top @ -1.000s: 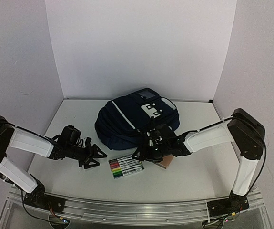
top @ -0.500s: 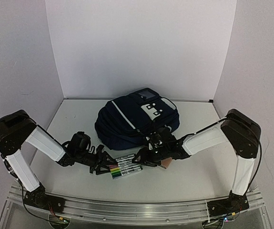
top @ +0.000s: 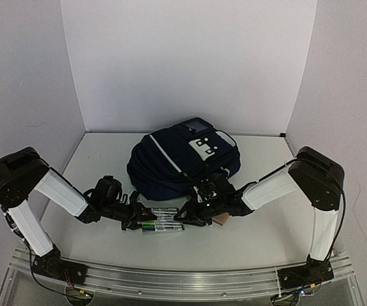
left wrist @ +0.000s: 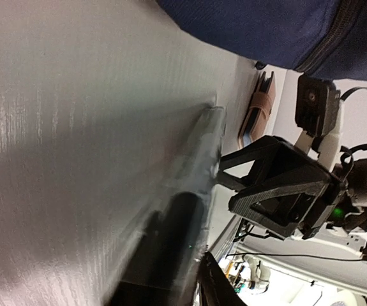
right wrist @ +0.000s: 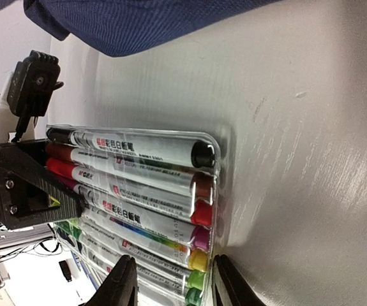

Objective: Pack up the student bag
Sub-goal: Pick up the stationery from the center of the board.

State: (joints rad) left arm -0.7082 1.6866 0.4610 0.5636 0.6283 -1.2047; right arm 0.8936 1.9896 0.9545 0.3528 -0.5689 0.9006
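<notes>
The student bag (top: pixel 183 162), navy with a white patch, lies at the table's middle back; its fabric also fills the top of the left wrist view (left wrist: pixel 266 32) and of the right wrist view (right wrist: pixel 138 25). In front of it lies a clear marker pack (top: pixel 163 220) (right wrist: pixel 138 185). My left gripper (top: pixel 136 220) (left wrist: pixel 193 274) is at the pack's left end; the pack (left wrist: pixel 199 166) shows edge-on and blurred between its dark fingers (left wrist: pixel 164 255). My right gripper (top: pixel 189 217) (right wrist: pixel 173 287) straddles the pack's cap-end corner, jaws apart, one finger (right wrist: pixel 122 284) over the pack, the other beside it.
A brown, flat item (top: pixel 220 220) (left wrist: pixel 260 115) lies on the table just right of the right gripper. White walls close in the table on three sides. The metal rail (top: pixel 170 280) runs along the near edge.
Both arms have reached in from either side to the ends of the marker pack and their jaws have narrowed. The pack has shifted slightly left and looks flatter from above.
</notes>
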